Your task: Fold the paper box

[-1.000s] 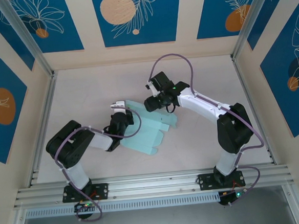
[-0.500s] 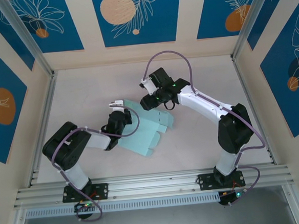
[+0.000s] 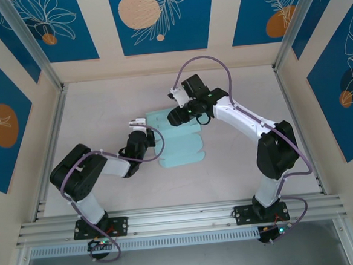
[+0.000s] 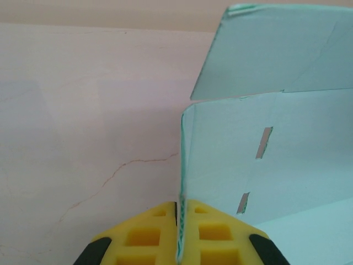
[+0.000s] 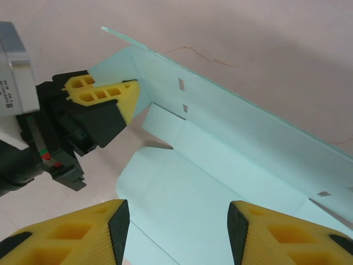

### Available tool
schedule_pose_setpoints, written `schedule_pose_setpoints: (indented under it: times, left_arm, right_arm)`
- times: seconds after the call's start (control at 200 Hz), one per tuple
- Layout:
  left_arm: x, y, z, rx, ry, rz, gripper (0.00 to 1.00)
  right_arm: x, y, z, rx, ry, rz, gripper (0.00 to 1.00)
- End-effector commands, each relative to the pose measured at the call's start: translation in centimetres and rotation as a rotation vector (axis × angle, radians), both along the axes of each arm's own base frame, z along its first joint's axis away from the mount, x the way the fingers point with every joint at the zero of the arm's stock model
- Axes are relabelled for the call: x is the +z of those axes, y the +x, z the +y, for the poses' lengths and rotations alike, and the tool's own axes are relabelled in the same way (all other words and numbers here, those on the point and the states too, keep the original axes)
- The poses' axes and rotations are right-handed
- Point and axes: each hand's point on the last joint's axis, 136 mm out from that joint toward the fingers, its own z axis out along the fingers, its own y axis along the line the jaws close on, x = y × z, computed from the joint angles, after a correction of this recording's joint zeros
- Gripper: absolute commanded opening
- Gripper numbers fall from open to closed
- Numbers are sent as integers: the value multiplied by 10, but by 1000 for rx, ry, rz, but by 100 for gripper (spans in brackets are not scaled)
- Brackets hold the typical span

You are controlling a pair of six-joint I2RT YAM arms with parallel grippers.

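left gripper (image 4: 179, 234): clamped tight on edge of upright side panel of paper box (image 4: 265, 160), thin card sandwiched in its jaws. right gripper (image 5: 177, 221): jaws apart, nothing between them, hovering over flat part of sheet near its far end. box sits mid counter (image 4: 77, 110), between both arms, one wall standing, rest lying flat. my guess: card is super light, thin, bendy, creases easy, probably slides on smooth counter unless pinned. best hold imo = flap edge close to score line, gentle pinch, otherwise panel buckles.
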Motion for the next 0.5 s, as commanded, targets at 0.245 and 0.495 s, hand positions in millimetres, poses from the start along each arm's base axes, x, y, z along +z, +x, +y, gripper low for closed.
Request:
schedule_pose_setpoints:
  times: [0.245, 0.495]
  left_arm:
    - [29, 5, -19, -144, 78, -95, 0]
    - [26, 6, -19, -166, 58, -76, 0]
  right_arm:
    - [20, 31, 6, 83, -149, -168, 58]
    - [1, 46, -5, 149, -239, -261, 73]
